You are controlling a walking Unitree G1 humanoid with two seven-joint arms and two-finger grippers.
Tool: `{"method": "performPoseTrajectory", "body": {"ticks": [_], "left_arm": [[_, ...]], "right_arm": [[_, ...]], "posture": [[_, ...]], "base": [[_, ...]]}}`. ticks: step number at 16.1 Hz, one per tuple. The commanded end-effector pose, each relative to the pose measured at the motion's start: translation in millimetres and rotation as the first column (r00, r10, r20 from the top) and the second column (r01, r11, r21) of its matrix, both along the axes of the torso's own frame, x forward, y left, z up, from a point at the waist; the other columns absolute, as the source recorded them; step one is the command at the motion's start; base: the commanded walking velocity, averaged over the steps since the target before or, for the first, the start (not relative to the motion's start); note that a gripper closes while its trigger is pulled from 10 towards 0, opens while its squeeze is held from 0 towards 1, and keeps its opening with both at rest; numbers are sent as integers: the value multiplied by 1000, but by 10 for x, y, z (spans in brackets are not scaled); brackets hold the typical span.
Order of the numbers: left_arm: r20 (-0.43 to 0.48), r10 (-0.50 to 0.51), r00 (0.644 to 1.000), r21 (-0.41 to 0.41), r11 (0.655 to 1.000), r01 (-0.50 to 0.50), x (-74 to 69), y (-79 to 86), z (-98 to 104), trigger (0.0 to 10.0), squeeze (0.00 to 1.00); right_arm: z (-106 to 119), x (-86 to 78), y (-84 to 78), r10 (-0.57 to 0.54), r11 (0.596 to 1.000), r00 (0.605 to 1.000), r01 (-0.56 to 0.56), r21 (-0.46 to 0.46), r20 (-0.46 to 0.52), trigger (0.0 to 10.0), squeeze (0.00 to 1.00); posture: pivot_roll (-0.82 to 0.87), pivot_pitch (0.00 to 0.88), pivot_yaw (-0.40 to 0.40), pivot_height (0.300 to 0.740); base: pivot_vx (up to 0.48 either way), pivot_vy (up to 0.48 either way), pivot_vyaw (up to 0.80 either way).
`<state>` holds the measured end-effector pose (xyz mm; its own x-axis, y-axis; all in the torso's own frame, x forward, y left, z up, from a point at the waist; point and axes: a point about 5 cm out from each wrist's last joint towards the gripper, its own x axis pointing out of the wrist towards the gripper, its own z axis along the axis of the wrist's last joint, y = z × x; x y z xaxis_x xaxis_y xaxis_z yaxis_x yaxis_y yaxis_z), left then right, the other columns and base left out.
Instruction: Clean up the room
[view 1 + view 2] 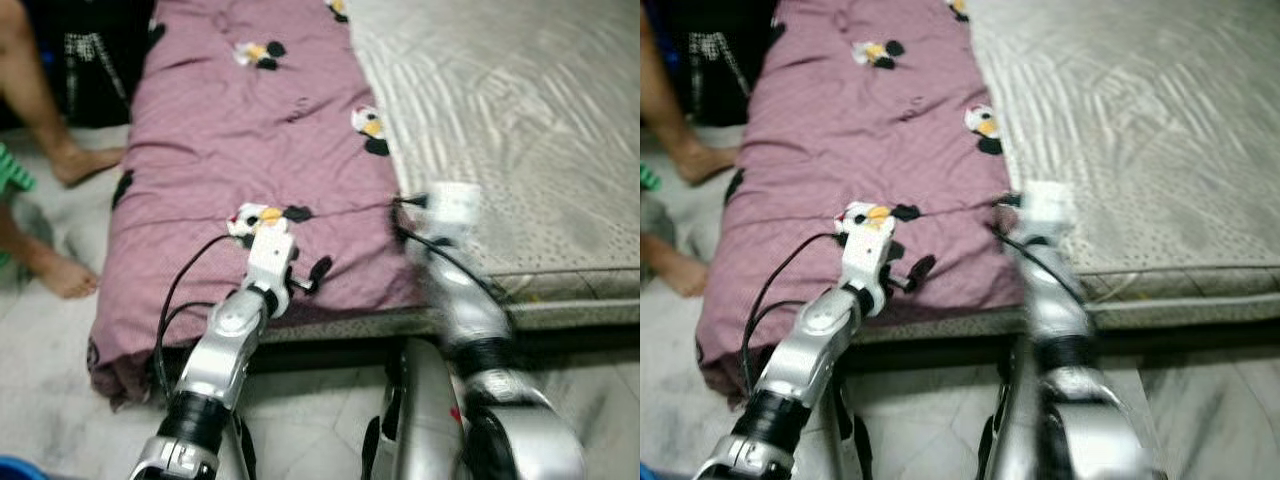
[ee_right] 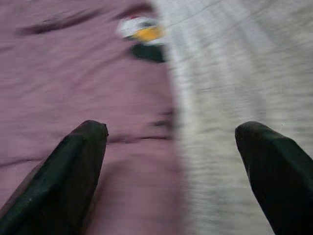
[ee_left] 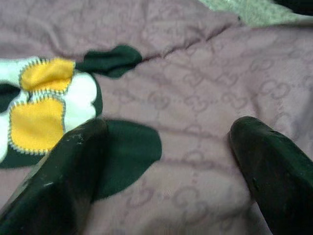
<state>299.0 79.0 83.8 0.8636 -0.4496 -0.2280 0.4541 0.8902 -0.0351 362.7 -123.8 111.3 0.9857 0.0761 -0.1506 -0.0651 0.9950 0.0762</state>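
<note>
Left gripper (image 3: 164, 161): jaws spread, empty, hovering just over the mauve quilted blanket w/ cartoon duck patches (image 1: 250, 130) by a yellow-white patch (image 3: 46, 105). Right gripper (image 2: 171, 166): jaws also apart, empty, over the blanket's edge where it meets the grey-beige patterned mattress (image 1: 510, 110). Step, prob.: reaching to gather the blanket; next, lower and pinch fabric. Right arm blurred. Bare feet (image 1: 75, 160) beside the bed, person cut off.

Head stereo pair: looks forward and down over the bed (image 1: 560, 150) and mauve blanket (image 1: 240, 130), sharing both arms. Wrist cameras: each sights along its tool's fingers, close above the blanket; the right also spans the bed's grey sheet.
</note>
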Motion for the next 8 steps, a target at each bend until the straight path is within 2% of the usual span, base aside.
{"method": "performPoseTrajectory", "body": {"ticks": [1, 2, 4, 5, 6, 7, 8], "left_arm": [[0, -3, 1000, 8, 1000, 3, -34, 3, 12, 10000, 0], [0, 0, 1000, 7, 1000, 0, -51, 7, 19, 10000, 0], [-1, 4, 1000, 6, 1000, -4, -68, 10, 26, 10000, 0], [-3, 3, 1000, 6, 1000, -3, -75, 10, 32, 10000, 0], [-3, 2, 1000, 7, 1000, -2, -76, 10, 33, 10000, 0], [-5, -1, 1000, 10, 1000, 1, -74, 11, 38, 10000, 0], [-6, -1, 1000, 11, 1000, 1, -74, 13, 42, 10000, 0]], "right_arm": [[-60, 7, 130, 42, 999, 999, -43, -5, -32, 10000, 0], [-111, 0, 250, 82, 997, 995, -82, -1, -62, 10000, 0], [-289, -75, 371, 129, 992, 979, -129, 12, -160, 10000, 0], [-497, -158, 353, 116, 989, 957, -137, -61, -266, 10000, 0], [-541, -173, 327, 98, 988, 952, -127, -82, -290, 10000, 0], [-617, -179, 125, -15, 998, 939, -9, -68, -343, 10000, 0], [-622, -166, 11, -72, 996, 934, 46, -82, -350, 10000, 0]], "posture": [[18, 149, -43, 517], [26, 151, -47, 517], [31, 153, -49, 517], [26, 157, -47, 517], [26, 157, -47, 517], [21, 156, -45, 517], [18, 155, -45, 517]], "base": [[0, 0, 0], [0, 0, 0], [0, 0, 0], [0, 0, 0], [0, 0, 0], [0, 0, 0], [0, 0, 0]]}}
